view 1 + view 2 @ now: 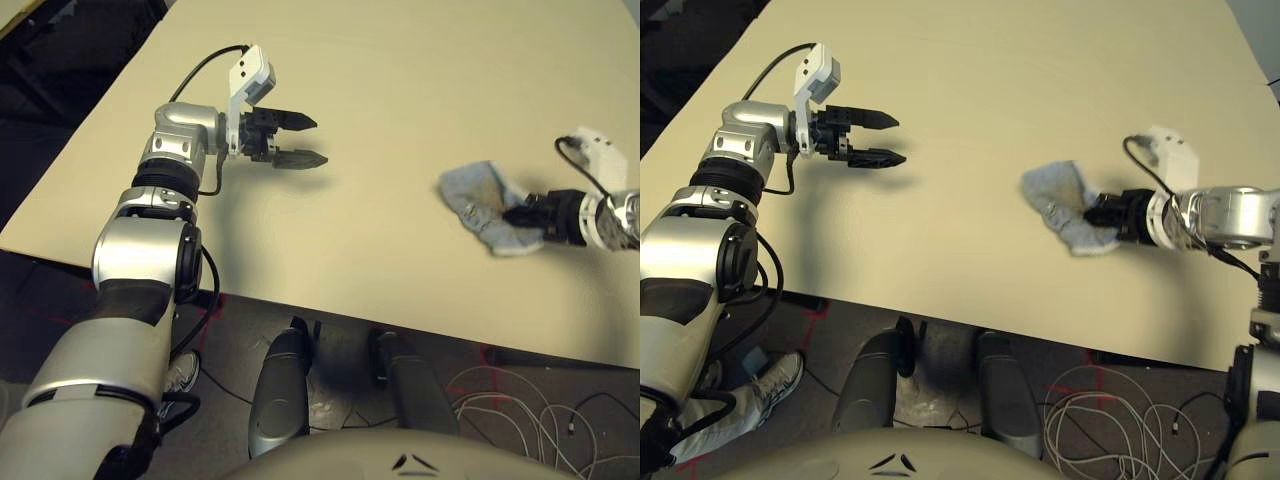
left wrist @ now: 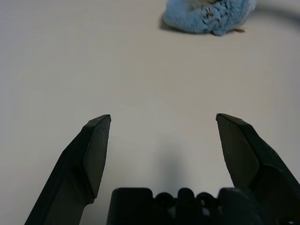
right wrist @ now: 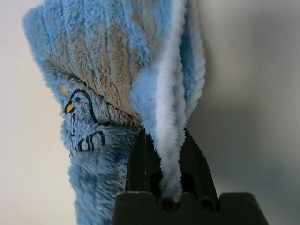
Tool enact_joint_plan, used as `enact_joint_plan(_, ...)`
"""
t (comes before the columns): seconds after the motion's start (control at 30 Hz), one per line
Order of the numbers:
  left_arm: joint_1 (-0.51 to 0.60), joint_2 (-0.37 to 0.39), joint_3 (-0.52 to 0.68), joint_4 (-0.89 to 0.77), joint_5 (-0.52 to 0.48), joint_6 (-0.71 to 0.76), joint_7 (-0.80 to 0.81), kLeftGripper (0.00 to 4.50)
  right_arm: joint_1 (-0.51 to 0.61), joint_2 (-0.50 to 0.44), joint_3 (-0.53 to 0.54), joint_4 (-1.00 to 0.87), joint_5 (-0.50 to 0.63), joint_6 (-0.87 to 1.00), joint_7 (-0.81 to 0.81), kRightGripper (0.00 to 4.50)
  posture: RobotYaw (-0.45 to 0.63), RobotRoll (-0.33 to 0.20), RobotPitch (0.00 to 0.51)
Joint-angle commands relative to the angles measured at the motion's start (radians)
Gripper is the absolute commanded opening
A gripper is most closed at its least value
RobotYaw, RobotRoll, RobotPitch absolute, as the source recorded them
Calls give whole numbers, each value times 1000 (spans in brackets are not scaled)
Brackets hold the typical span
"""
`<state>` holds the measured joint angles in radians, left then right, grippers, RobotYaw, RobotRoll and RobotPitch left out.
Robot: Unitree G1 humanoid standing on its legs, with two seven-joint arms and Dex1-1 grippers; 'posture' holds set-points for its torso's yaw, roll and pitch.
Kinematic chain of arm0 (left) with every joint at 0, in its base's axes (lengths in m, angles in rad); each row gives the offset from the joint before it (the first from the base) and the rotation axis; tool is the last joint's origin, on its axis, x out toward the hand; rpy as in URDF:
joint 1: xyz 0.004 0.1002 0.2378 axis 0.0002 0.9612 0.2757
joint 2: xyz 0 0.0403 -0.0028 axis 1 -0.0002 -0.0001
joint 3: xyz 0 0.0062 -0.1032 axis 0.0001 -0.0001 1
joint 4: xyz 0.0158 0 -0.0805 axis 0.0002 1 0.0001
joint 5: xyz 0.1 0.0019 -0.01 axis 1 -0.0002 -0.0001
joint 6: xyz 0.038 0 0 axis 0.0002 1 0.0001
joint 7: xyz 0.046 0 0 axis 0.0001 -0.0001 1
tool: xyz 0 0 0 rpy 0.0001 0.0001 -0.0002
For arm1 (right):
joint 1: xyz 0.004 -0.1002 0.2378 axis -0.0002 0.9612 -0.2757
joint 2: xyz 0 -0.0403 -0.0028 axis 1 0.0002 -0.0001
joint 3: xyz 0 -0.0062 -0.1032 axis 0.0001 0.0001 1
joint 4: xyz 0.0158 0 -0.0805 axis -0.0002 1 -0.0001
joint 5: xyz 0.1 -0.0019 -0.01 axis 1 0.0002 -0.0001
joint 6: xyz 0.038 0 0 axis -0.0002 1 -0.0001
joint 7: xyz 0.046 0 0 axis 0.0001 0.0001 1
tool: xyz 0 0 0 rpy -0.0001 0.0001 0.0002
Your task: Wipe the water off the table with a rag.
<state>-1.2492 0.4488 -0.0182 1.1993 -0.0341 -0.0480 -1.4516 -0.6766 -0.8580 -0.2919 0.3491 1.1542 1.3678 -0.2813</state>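
Rag, blue-grey, pinched at its right-hand end

Rag (image 1: 472,190): one, crumpled, on the worktop (image 1: 380,70), right of the middle and closer to the near edge than the far. Long axis slanting, from its far-left corner towards the near edge and the right.

Right gripper (image 1: 1092,214): fingers pressed together on a fold of the rag, white edging between them. The bulk of the cloth lies leftward, ahead of the fingertips; a wiping stroke would probably lead or trail with that loose part.

Left gripper (image 1: 321,142): fingers spread, nothing between them, over the left part of the worktop, well apart from the rag. The right arm is the nearer.

Small brown mark (image 2: 238,30): beside the rag; whether water, cannot tell.
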Motion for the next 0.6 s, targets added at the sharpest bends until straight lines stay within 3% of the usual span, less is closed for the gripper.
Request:
enact_joint_plan(0.03,-3,1,-1,13,9,-6,0,4500,11,8,-26,62,-117,-4,27,22,-75,0,250)
enact_joint_plan(0.27,-2,8,-1,14,10,-8,2,4500,20,49,-34,30,-232,22,124,22,-64,0,246)
enact_joint_plan(0.3,-2,9,-1,14,10,-8,2,4500,22,31,3,7,-253,15,180,666,-60,0,244)
enact_joint_plan(0.37,-2,11,0,12,9,-6,1,4500,18,-33,106,-39,-305,-6,317,1187,-56,0,240)
enact_joint_plan(0.6,-7,23,25,5,-9,-2,29,4500,-113,-321,408,-50,-502,-159,861,3812,-36,0,223)
